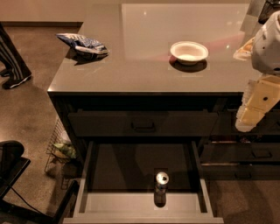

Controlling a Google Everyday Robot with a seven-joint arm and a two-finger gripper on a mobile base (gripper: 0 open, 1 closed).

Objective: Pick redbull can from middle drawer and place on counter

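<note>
Gripper: pale cream gripper (254,108), right, by glossy grey-brown counter (144,74); open, holding nothing.
Can: slim silver-topped redbull can (161,186), upright, near front of dark-grey middle drawer (131,205).

Warm, dim light falls on a brown speckled floor (30,113) with a dull sheen. At the top left a pale wall (39,11) meets the floor along a dark skirting (41,24). A dark cabinet (61,113) fills the middle, its closed top drawer front (175,124) bearing a black bar handle. A wire basket (59,148) stands just beside the cabinet's left side. A black chair (11,166) sits at the lower left. The gripper (250,117) hangs at the right edge, before the cabinet.
</note>
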